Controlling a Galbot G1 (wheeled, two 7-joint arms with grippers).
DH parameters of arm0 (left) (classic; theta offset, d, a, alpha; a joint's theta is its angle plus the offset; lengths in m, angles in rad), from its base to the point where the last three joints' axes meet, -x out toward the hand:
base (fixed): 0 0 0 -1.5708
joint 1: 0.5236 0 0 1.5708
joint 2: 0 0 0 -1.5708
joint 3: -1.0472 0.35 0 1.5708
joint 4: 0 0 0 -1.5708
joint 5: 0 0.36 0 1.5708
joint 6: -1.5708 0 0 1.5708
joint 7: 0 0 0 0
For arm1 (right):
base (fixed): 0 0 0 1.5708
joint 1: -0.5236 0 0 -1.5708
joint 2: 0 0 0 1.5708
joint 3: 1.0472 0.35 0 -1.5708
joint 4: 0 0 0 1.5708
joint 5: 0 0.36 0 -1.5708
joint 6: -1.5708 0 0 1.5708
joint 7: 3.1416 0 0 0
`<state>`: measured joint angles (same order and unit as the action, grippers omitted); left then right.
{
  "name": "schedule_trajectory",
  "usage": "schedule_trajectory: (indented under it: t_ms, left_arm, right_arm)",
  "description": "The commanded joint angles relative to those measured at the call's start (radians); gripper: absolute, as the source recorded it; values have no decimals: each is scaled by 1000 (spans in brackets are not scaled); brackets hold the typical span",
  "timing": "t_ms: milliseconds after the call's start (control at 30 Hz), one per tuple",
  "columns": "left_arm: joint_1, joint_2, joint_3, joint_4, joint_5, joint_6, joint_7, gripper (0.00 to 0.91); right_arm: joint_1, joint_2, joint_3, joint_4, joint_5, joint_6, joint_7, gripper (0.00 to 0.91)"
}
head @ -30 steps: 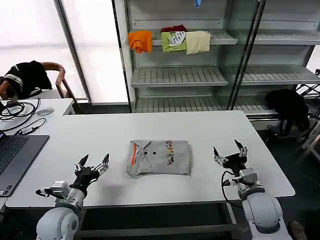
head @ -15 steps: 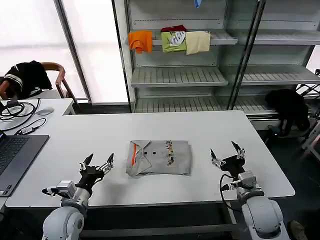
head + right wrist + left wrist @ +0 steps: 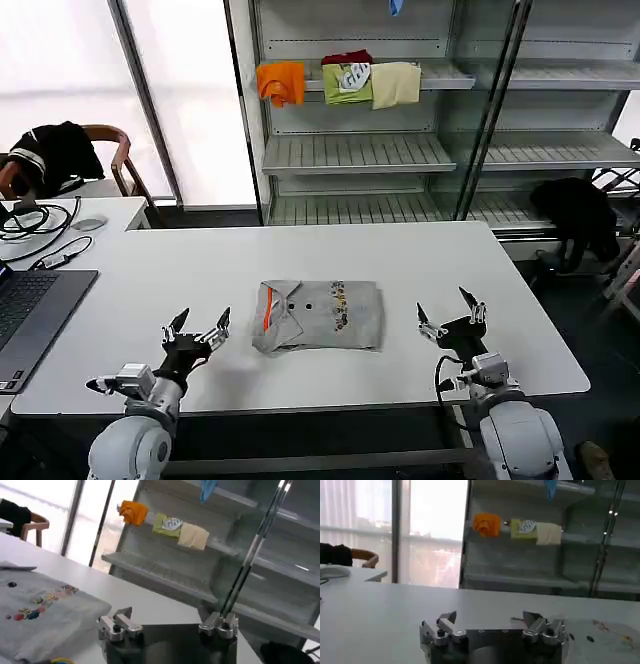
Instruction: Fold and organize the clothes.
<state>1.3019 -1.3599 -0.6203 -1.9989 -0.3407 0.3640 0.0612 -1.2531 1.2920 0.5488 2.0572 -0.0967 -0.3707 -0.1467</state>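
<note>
A folded light grey shirt (image 3: 320,315) with a multicoloured print and orange-red collar trim lies flat at the middle of the white table (image 3: 300,258). Its edge shows in the left wrist view (image 3: 605,632), and its printed panel in the right wrist view (image 3: 42,610). My left gripper (image 3: 197,327) hovers open over the table to the shirt's left, holding nothing (image 3: 490,620). My right gripper (image 3: 448,313) hovers open to the shirt's right, also holding nothing (image 3: 167,620).
Orange (image 3: 281,82), green (image 3: 347,82) and cream (image 3: 396,84) folded garments sit on the shelf unit behind the table. A laptop (image 3: 35,310) and cables (image 3: 40,220) lie at the far left. A chair with a black garment (image 3: 60,155) stands beyond them.
Both grippers have drifted slightly inward toward the shirt. The shirt has not moved.
</note>
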Motion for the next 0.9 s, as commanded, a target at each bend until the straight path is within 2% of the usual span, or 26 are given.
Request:
schedule_trajectory:
  t_ms: [33,133,733,900]
  left_arm:
    - [7,-3,2,-1,3,-7,-1,907]
    - [11,-3,1,-2,4,-12,-1,907]
    - [11,-8,-4,-7,-2,-7,-5,907]
    - [10,-7,16,-13,-6,-13,-37,907]
  right_arm:
    - [-8,-2,0,8,-4,4,8,907]
    - [-9,-4,0,15,-9,-19,13,907]
    - [-2,-24,25,-19,10,-15,-2,907]
    - [6,-23,25,-38,100,-38,41,907]
